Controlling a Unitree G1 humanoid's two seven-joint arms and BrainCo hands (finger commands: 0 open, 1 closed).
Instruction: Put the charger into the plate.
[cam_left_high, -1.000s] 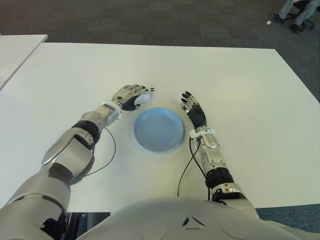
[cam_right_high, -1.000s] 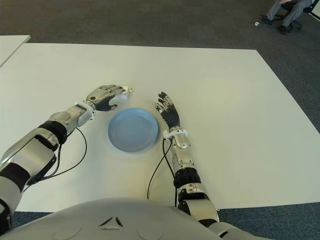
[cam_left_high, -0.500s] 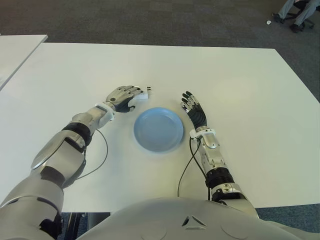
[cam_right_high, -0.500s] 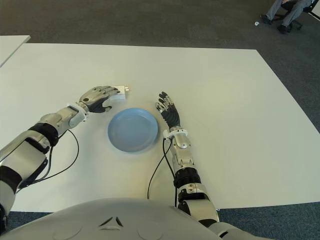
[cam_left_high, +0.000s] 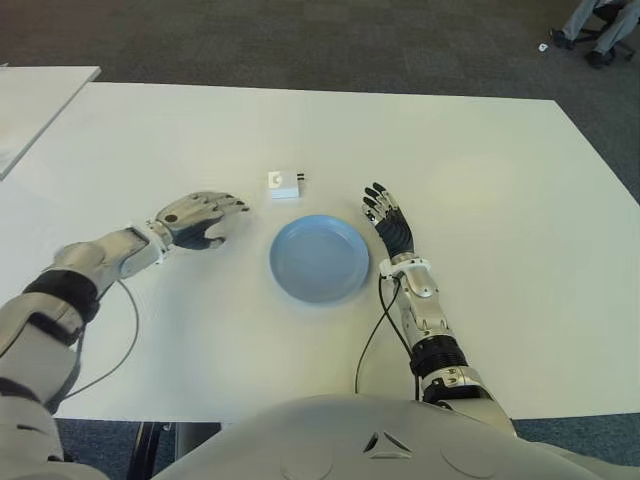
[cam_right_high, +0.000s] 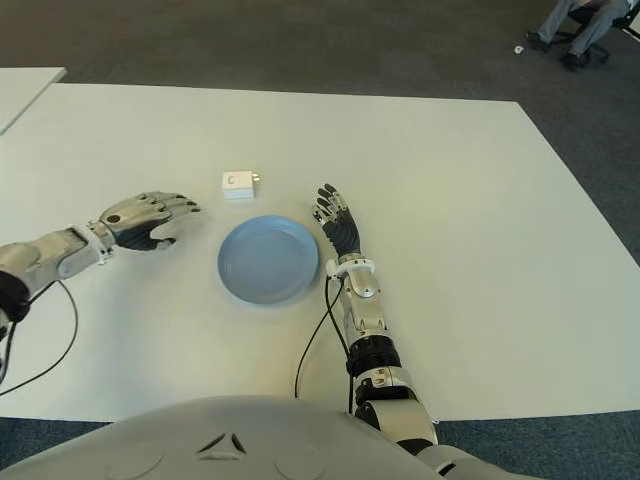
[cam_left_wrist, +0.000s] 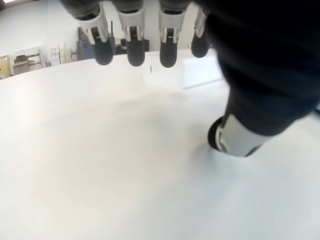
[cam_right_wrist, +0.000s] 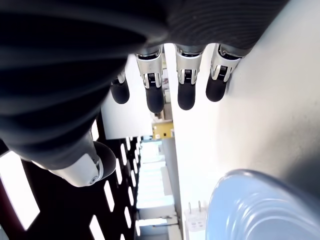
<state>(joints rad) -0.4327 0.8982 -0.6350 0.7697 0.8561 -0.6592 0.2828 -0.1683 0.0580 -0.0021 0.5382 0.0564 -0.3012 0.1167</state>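
The white charger (cam_left_high: 284, 184) lies on the white table (cam_left_high: 480, 180), prongs pointing right, just behind the far-left rim of the blue plate (cam_left_high: 318, 258). The plate holds nothing. My left hand (cam_left_high: 213, 212) shows to the left of both, well apart from the charger, its fingers relaxed and holding nothing. The left wrist view shows its fingertips (cam_left_wrist: 135, 55) over bare table. My right hand (cam_left_high: 385, 212) shows flat and open just right of the plate. In the right wrist view the plate's rim (cam_right_wrist: 260, 200) and the charger (cam_right_wrist: 193, 219) appear beyond its fingers.
Black cables (cam_left_high: 373, 335) trail from both wrists toward the table's near edge. A second white table (cam_left_high: 40, 95) stands at the far left. A person's legs on a chair (cam_left_high: 600, 25) show on the carpet at the far right.
My left hand has let go of the charger and pulled back to the left. The charger stays on the table behind the plate. The right hand has not moved.
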